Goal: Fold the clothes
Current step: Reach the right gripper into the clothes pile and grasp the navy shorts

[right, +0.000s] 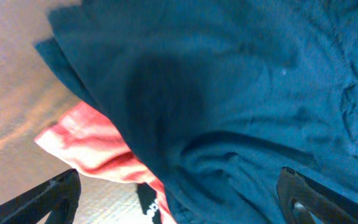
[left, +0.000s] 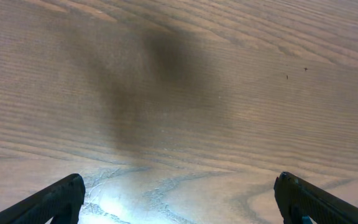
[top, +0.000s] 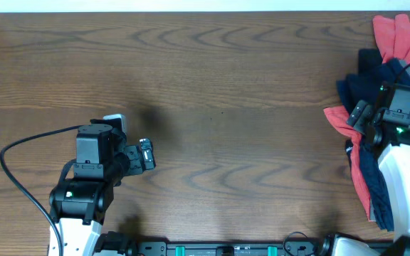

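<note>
The clothes lie in a crumpled pile at the table's right edge. It holds dark navy cloth [top: 369,78] and coral red cloth [top: 397,32], with more coral red at the pile's left edge [top: 339,119]. My right gripper [top: 359,114] hovers over the pile's left side. In the right wrist view its fingers [right: 179,190] are spread wide and hold nothing, with navy cloth [right: 229,74] and a coral red fold [right: 92,146] beneath them. My left gripper [top: 146,153] is at the lower left, far from the pile. It is open and empty [left: 179,190] over bare wood.
The brown wooden table [top: 226,92] stretches between the two arms. A black cable [top: 20,146] loops left of the left arm. A black label with white lettering [right: 151,199] shows under the coral red fold. The pile reaches the table's right edge.
</note>
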You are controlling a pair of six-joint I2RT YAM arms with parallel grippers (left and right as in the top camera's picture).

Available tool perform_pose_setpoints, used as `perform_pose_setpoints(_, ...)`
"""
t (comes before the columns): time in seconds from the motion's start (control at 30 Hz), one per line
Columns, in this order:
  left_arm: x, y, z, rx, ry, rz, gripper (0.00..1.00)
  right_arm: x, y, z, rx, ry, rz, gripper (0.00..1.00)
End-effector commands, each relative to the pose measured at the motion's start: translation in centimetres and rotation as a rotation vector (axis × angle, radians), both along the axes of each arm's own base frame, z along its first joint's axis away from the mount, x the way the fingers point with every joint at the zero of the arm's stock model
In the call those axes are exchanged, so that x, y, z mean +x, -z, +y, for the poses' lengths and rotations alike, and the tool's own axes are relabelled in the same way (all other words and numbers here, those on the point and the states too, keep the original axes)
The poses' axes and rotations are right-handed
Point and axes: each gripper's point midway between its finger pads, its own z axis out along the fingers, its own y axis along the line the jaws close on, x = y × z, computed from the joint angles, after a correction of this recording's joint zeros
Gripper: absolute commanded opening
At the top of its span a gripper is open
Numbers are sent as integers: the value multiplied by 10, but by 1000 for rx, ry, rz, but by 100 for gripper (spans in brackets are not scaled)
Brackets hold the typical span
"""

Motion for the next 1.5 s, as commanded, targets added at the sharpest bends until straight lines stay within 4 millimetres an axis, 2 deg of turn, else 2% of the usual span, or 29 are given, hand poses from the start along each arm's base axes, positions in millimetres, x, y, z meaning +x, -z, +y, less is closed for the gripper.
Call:
perform_pose_setpoints(0.0,2,-3,0,-14,-11,-5,98,-3,15,-11,-24,28,67,99)
perform_pose_setpoints(0.27,2,-3,0,-14,-11,-5,98,-3,42,-17,-14,94,120,99)
perform_pose_setpoints(0.43,2,-3,0,-14,-12,-5,98,-5,57,-17,-6,93,164,95)
perform_pose_setpoints(0.5,2,-3,0,-14,-12,-5,98,-6,61,-16,-3,93,179,83)
perform_pose_setpoints(0.53,2,-3,0,-14,-12,-5,98,-6,62,-16,-2,93,181,74)
perform_pose_setpoints(0.6,2,-3,0,-14,-12,-5,98,-6,62,-16,-3,93,180,43)
perform_pose_setpoints(0.67,2,-3,0,-14,-12,-5,98,-5,60,-17,-4,93,174,2)
perform_pose_setpoints(0.8,2,-3,0,-14,-12,-5,98,-1,49,-17,-12,88,143,1)
perform_pose_setpoints(0.87,2,-3,0,-14,-12,-6,98,5,32,-17,-29,68,107,1)
perform_pose_setpoints(0.93,2,-3,0,-14,-12,-7,98,17,5,-13,-50,4,48,1)
perform_pose_setpoints(1.03,3,-4,0,-14,-12,-14,98,39,-41,11,-32,-152,-67,1)
perform_pose_setpoints(1.1,4,-5,0,-15,-12,-17,98,46,-64,37,14,-257,-127,1)
perform_pose_setpoints(1.17,4,-5,0,-15,-12,-18,98,46,-79,66,62,-351,-158,1)
perform_pose_setpoints(1.27,4,-5,0,-15,-12,-20,98,37,-79,110,140,-482,-137,1)
perform_pose_setpoints(1.37,4,-5,0,-15,-12,-20,98,23,-63,157,213,-610,-49,1)
perform_pose_setpoints(1.47,4,-5,0,-15,-12,-19,98,11,-49,193,244,-694,27,1)
